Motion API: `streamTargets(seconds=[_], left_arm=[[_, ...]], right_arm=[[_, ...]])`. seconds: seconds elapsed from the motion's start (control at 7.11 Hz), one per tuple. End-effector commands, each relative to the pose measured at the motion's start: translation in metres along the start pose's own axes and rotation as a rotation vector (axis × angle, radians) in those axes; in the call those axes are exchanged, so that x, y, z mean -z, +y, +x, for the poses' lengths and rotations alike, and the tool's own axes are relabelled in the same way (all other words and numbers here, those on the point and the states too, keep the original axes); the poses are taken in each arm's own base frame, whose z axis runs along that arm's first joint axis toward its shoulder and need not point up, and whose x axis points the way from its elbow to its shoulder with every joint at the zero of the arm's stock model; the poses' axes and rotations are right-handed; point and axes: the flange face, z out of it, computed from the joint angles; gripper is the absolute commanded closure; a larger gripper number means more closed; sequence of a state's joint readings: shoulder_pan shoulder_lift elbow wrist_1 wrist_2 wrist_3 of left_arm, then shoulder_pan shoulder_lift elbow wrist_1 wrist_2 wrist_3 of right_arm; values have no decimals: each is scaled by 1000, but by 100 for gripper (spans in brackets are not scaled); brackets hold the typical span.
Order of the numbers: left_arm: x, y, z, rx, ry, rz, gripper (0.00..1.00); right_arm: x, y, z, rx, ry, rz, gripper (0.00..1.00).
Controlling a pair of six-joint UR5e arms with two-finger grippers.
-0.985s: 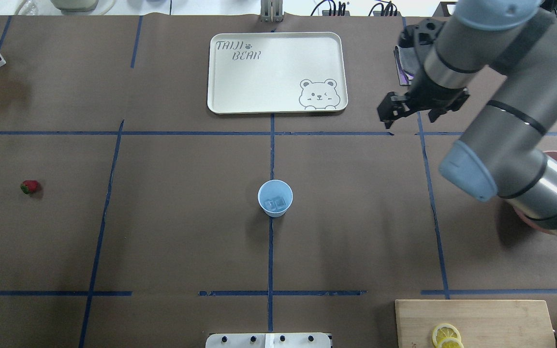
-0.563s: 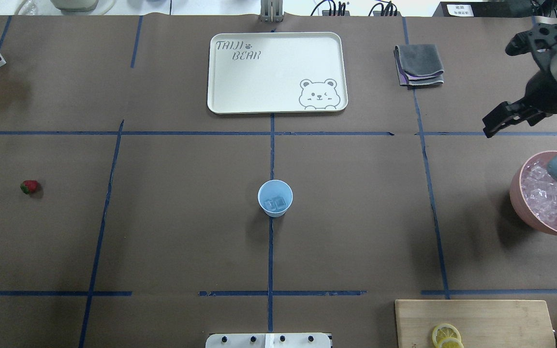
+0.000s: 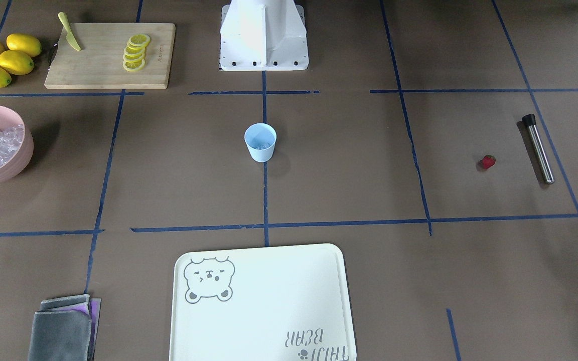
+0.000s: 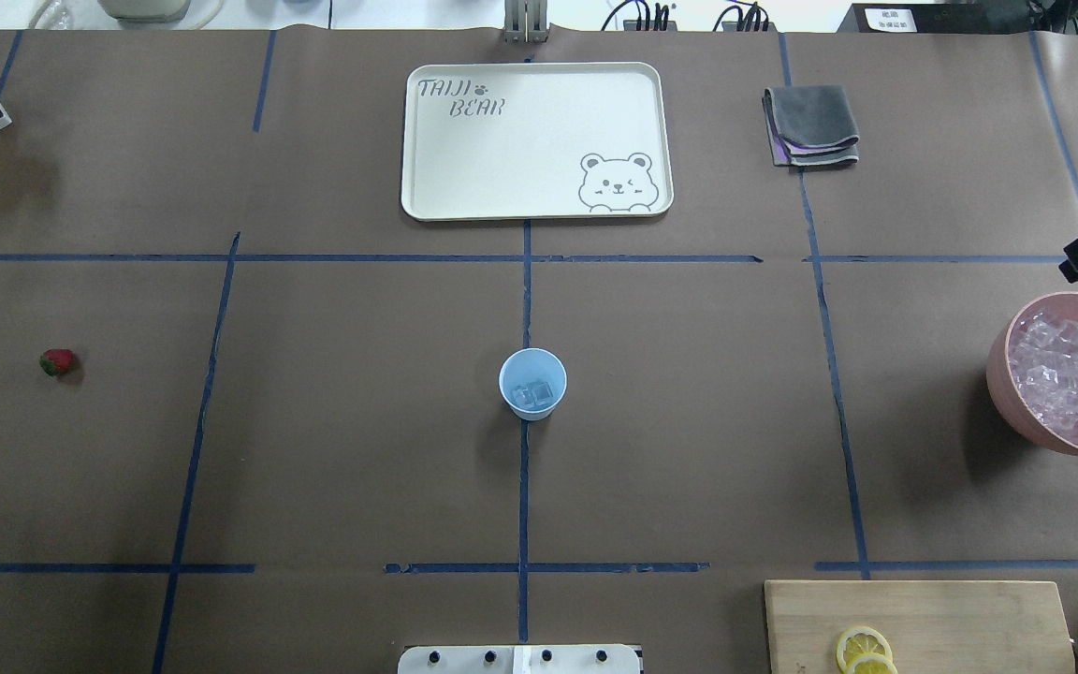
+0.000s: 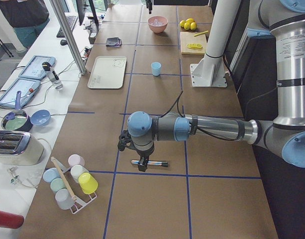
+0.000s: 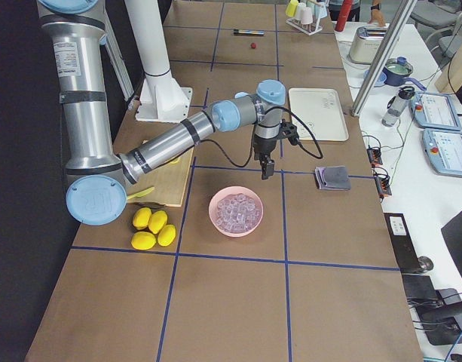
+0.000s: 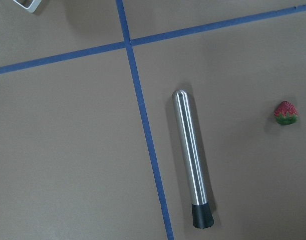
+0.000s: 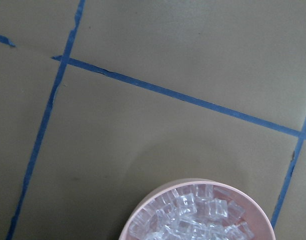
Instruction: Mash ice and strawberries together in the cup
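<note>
The light blue cup [image 4: 532, 384] [image 3: 260, 142] stands upright at the table's centre with a few ice cubes [image 4: 535, 395] in its bottom. Far on my left side lies the small red strawberry [image 4: 57, 361] [image 7: 285, 113], next to a steel muddler [image 3: 538, 149] [image 7: 191, 167]. My left gripper [image 5: 141, 157] hangs well above the muddler; it is open. My right gripper [image 6: 265, 169] hovers just beyond the pink bowl [image 4: 1002, 374] of ice [image 8: 192, 220]. Only a black piece of it shows at the overhead view's right edge, but it is open.
A cream bear tray [image 4: 417, 140] and a folded grey cloth [image 4: 810, 124] lie at the far side. A cutting board [image 3: 98, 65] with lemon slices and a knife, and whole lemons [image 3: 3, 59], sit near the base on my right. A rack of cups [image 5: 70, 179] stands beyond the muddler.
My right arm has swung from beside the grey cloth to the overhead view's right edge, uncovering the cloth and the pink bowl of ice. The cup and the strawberry have not moved.
</note>
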State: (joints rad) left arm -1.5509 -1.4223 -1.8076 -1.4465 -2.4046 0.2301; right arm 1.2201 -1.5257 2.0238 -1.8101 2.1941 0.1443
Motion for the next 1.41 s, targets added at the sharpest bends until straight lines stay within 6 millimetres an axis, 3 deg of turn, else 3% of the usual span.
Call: streamTargets(seconds=[0.0, 0.28, 0.56, 0.7, 1.27], left_arm=[[0, 0, 0, -1, 1, 1, 0], [0, 0, 0, -1, 1, 1, 0], [0, 0, 0, 1, 1, 0, 0], [-1, 1, -1, 3, 1, -2, 0], [-1, 2, -1, 4, 1, -3, 0]], right_arm=[[-9, 22, 26, -33, 10, -24, 1], [-29, 50, 48, -18, 7, 11, 1], [-34, 70, 66, -48, -11, 6, 1], [-33, 76, 77, -52, -16, 7, 1], [-38, 78, 85, -79, -12, -3, 1]])
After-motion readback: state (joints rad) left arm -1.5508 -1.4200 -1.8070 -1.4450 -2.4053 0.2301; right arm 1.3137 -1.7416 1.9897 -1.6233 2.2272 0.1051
